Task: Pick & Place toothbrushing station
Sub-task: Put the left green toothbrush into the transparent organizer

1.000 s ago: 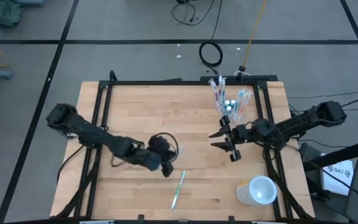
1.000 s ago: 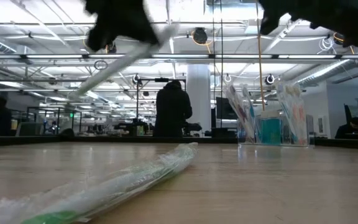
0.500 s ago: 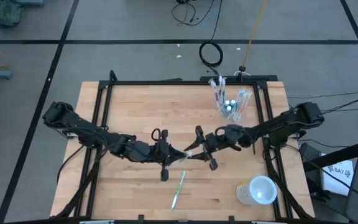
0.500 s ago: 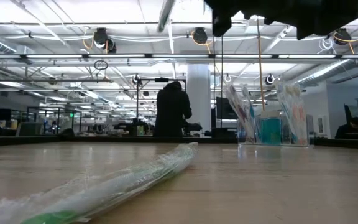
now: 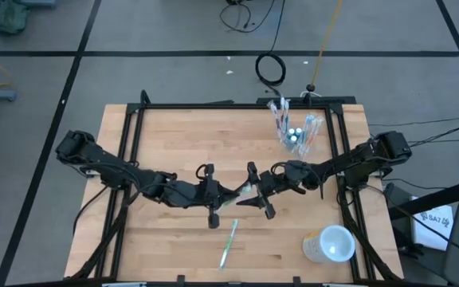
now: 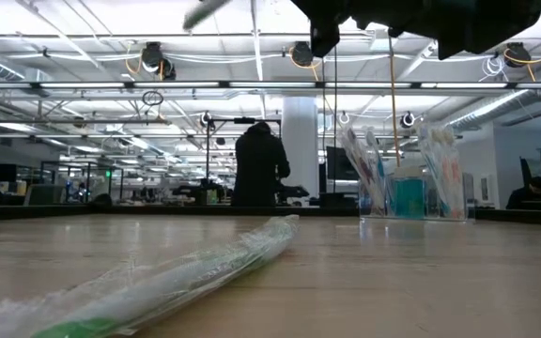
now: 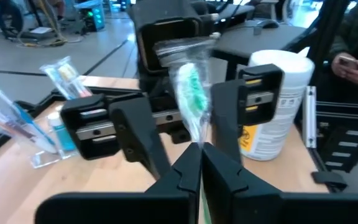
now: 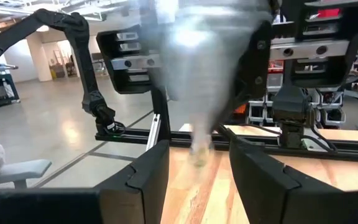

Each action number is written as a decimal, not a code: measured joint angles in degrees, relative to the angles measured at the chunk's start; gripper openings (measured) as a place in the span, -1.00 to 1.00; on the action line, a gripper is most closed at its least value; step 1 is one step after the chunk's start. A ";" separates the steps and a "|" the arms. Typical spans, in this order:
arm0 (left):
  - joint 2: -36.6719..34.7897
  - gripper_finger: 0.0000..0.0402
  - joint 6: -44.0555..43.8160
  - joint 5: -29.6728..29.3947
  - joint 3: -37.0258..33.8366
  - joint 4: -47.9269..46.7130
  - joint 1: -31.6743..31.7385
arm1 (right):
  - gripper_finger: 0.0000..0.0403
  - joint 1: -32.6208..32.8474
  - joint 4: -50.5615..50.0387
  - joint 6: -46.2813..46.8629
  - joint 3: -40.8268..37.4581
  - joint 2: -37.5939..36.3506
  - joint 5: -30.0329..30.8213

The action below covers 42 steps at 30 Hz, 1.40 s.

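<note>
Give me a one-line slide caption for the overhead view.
Mid-table handoff: left gripper shut on a wrapped toothbrush, open right gripper around it.

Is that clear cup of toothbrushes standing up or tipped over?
Standing upright. The clear cup sits flat on the table's far side, its toothbrushes sticking upward.

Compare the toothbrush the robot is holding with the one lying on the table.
The held toothbrush is up in the air, pinched by the shut left hand, between the right hand's open fingers. The loose toothbrush lies flat on the table, nearer the front edge, untouched. Both are green-tipped and wrapped in clear plastic.
</note>
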 joint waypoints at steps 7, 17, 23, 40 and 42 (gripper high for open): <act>0.00 -0.98 -0.19 -1.31 0.00 0.02 -0.16 | -0.21 0.00 1.98 0.00 0.00 0.01 0.09; 0.00 -0.96 -0.45 -2.61 0.00 0.11 0.00 | -0.61 -0.48 1.36 -0.11 0.00 0.01 0.07; 0.00 -0.93 -1.27 -2.52 0.00 -0.13 0.00 | -0.91 -0.55 1.30 -1.07 0.00 0.01 0.07; -0.02 -0.94 -5.71 -0.50 0.02 -3.63 0.12 | -0.90 -1.83 -3.55 -2.33 -0.02 0.01 -0.24; -0.02 -0.94 -5.93 -0.50 0.02 -5.60 0.47 | -0.89 -2.51 -5.85 -3.53 -0.02 0.01 -0.26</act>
